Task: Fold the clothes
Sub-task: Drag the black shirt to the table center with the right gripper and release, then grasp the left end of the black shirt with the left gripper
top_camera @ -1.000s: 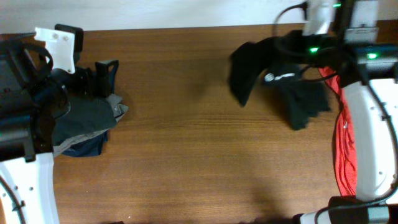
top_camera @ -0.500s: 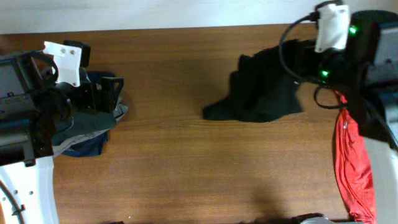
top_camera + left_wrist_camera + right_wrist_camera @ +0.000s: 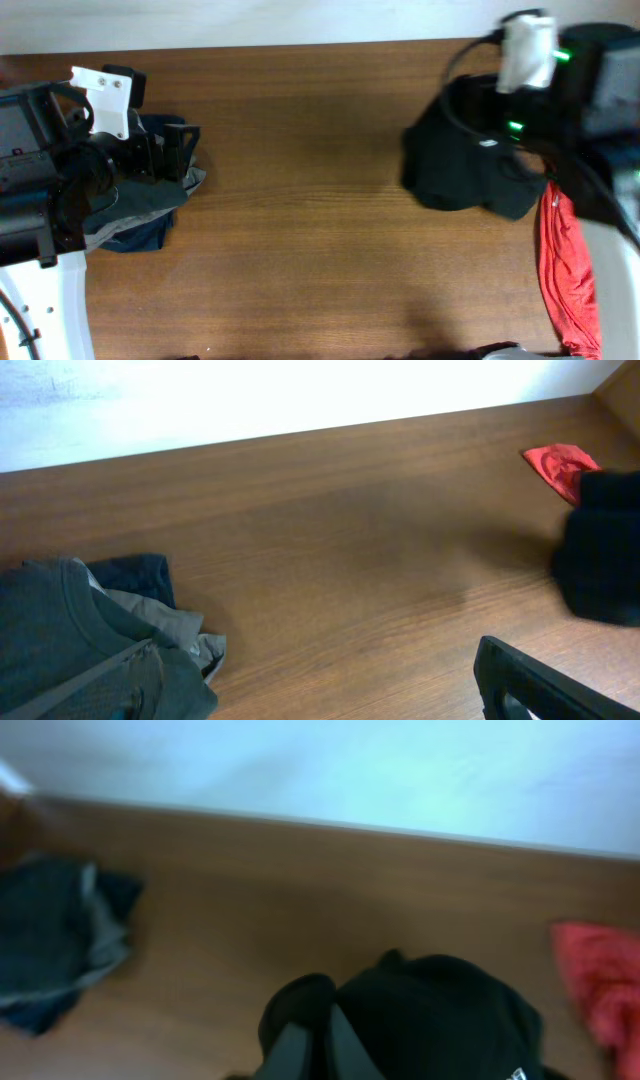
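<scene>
Above the wooden table [image 3: 300, 240], in the overhead view, the black T-shirt [image 3: 460, 170] sits bunched in a dark heap toward the right side, just beneath the blurred right arm [image 3: 525, 55]. A red garment [image 3: 565, 270] trails down the right edge, just beside the heap. At far left, the left gripper [image 3: 168, 152] hangs with its jaws spread wide over a pile of grey and navy clothes [image 3: 140, 205], gripping nothing.

From the left wrist, the same pile [image 3: 80, 650] fills the lower left corner. One dark finger [image 3: 530, 685] juts in at lower right. Across bare wood, the T-shirt [image 3: 600, 550] shows as a soft black mass at the right edge, with the red garment [image 3: 560, 465] behind it.

From the right wrist, the right gripper [image 3: 318, 1045] has its jaws pressed close together on a fold of the T-shirt [image 3: 430, 1010], which bulges just beyond the fingertips. The red garment [image 3: 600, 980] lies at right, the pile [image 3: 55, 940] far left.
</scene>
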Available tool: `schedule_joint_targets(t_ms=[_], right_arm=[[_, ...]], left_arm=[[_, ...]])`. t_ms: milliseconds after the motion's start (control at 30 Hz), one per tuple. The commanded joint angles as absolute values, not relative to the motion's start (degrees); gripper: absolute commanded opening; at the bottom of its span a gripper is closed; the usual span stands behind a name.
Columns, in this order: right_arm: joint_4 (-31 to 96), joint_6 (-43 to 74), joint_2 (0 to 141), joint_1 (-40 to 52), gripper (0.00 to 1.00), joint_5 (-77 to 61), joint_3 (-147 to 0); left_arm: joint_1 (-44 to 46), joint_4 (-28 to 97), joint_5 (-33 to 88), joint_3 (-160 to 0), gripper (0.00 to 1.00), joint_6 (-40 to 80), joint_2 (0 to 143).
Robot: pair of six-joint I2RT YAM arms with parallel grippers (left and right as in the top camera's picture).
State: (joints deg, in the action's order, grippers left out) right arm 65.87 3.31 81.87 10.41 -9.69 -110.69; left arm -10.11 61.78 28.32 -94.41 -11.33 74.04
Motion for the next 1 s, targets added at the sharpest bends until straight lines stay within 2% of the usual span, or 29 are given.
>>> schedule_joint_targets(t_ms=[0,33,67,200,367,500,667,967], right_arm=[[65.34,4.95,89.62,16.56,0.18,-16.82,-111.53],[64.88,4.89,91.81,18.39,0.31,-17.82,-111.53],[64.51,4.56,93.41,19.79,0.36,-18.22,-111.55],[64.38,2.98,97.21,22.22,0.48,-16.53,-111.55],[65.52,3.01,95.79,18.57,0.54,-13.28,-111.55],[67.75,3.05,93.91,13.69,0.56,-13.26,-111.57],[72.73,3.49,93.3,8.82,0.71,-13.23,-111.55],[78.0,6.31,97.62,5.58,0.72,-12.8,-107.44]], left_arm=[[-10.24,62.22,28.49,-95.42,0.99,-12.29,74.24],[-10.24,62.33,28.49,-95.42,0.99,-12.29,74.24],[-10.24,62.5,28.49,-95.42,0.99,-12.29,74.24],[-10.24,63.53,28.49,-95.29,0.99,-12.32,74.48],[-9.21,66.17,28.75,-92.92,0.99,-12.29,76.69],[-4.47,66.11,28.99,-89.23,0.99,-12.32,80.23],[5.06,64.86,28.86,-86.11,0.99,-13.85,88.55],[15.73,56.62,27.38,-86.06,0.99,-13.8,104.01]])
